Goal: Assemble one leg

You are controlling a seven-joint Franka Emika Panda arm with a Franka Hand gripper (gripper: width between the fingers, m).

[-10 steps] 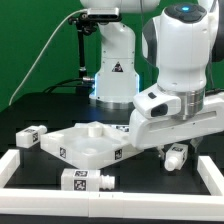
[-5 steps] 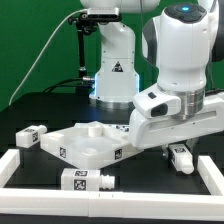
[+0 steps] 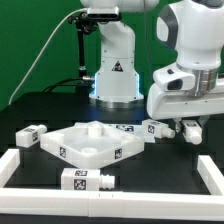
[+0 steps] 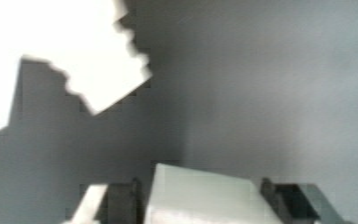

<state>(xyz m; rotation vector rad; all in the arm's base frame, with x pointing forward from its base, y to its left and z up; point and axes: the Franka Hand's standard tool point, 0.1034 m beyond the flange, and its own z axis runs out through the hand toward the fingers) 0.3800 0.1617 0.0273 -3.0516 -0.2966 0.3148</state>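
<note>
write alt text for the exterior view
A white robot arm's gripper holds a small white leg above a black table, beside a square white panel. Other tagged legs lie around the panel.

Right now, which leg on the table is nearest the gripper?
The leg by the panel's corner, exterior view's right; the far-left leg and front leg lie farther.

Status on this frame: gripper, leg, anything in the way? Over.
Gripper shut on the leg, held above the table. Spare leg lies close beside, near the square panel. Over.
</note>
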